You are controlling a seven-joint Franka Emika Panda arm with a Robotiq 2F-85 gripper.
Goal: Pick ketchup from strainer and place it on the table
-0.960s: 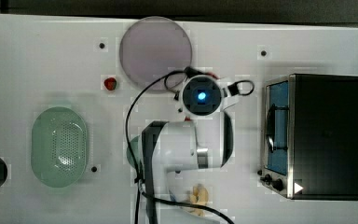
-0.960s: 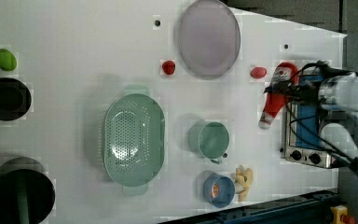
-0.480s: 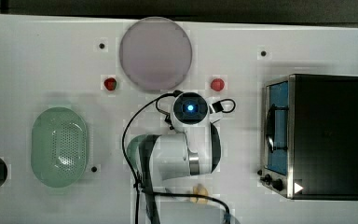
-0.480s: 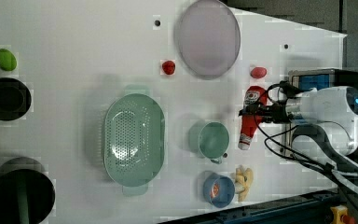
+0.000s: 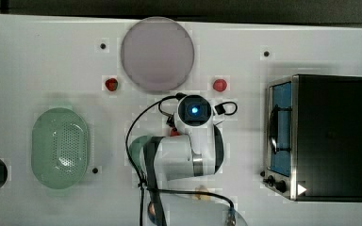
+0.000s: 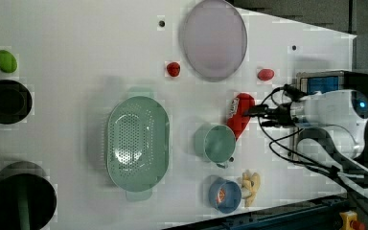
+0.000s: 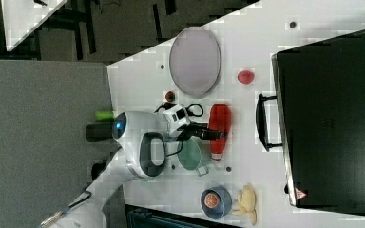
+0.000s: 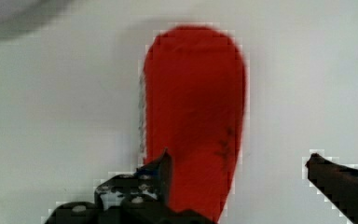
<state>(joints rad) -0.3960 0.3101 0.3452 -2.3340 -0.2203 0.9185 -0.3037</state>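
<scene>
The white table (image 6: pixel 76 43) carries everything here, with a black toaster oven (image 5: pixel 330 136) at the top view's right. The white robot arm (image 6: pixel 335 120) reaches in from the left view's right. A pale green strainer (image 6: pixel 136 141) sits well to the left view's left with nothing in it, and a round grey-lilac plate (image 6: pixel 214 38) lies toward the left view's top. The ketchup (image 6: pixel 239 115), a red bottle, lies flat on the table just beside a teal cup (image 6: pixel 218 143), between the cup and the arm, well apart from the strainer. In the wrist view the gripper (image 8: pixel 237 172) is over the bottle (image 8: pixel 193 116), its fingers spread wide: one finger (image 8: pixel 161 168) is above the bottle's left part, the other stands clear of it. Two small red fruits (image 6: pixel 173 69) lie near the plate, one on each side.
</scene>
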